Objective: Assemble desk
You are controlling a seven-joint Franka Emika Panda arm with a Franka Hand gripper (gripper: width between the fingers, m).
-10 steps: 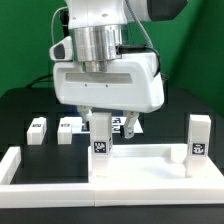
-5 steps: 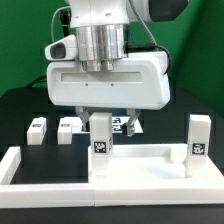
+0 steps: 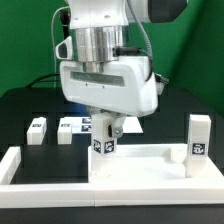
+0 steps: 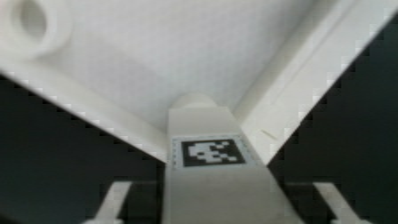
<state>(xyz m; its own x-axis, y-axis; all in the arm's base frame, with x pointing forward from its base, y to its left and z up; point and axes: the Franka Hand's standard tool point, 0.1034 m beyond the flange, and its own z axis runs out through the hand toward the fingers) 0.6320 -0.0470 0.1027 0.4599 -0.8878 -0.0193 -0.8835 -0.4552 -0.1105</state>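
Exterior view showed the tool (image 3: 108, 127) turned about its own axis since half a second before, hanging over the upright leg block (image 3: 102, 142) on the desk panel (image 3: 145, 166). Wrist view showed its fingers (image 4: 118, 203) flanking the leg block (image 4: 215, 160), clamped on it.

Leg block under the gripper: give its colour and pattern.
White leg block with a black-and-white square tag; clearest in the wrist view.

White leg block (image 3: 102, 160), black-white tag (image 3: 101, 146); table (image 3: 20, 105) seemingly black.
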